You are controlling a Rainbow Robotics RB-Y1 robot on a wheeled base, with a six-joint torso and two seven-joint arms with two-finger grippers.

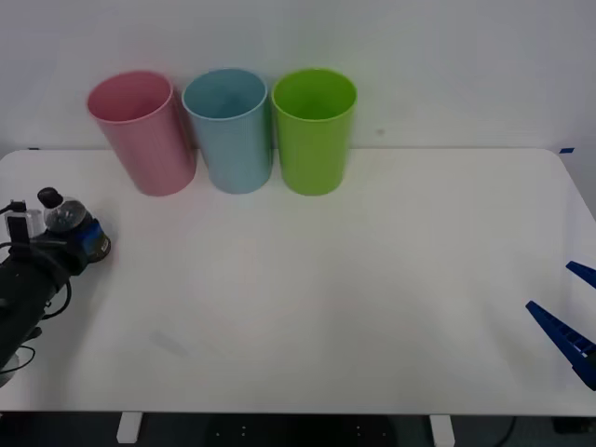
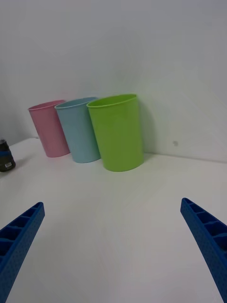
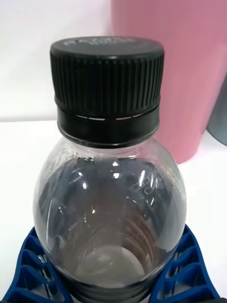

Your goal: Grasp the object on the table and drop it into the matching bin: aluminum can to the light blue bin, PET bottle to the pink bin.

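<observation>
The PET bottle (image 1: 63, 220), small and clear with a black cap and a dark lower body, is at the table's (image 1: 326, 279) far left edge. My left gripper (image 1: 82, 238) is shut on it. In the left wrist view the blue fingers (image 3: 184, 270) curve around the lower body of the bottle (image 3: 111, 189), and the pink bin (image 3: 179, 71) rises close behind it. The pink bin (image 1: 144, 135) stands leftmost in the back row, with the light blue bin (image 1: 231, 130) beside it. My right gripper (image 1: 570, 305) waits open at the table's right front, holding nothing.
A lime green bin (image 1: 315, 130) stands right of the light blue one; the three bins touch or nearly touch near the table's back edge. The right wrist view shows the same row of bins (image 2: 78, 130) and the bottle (image 2: 5, 158) far off.
</observation>
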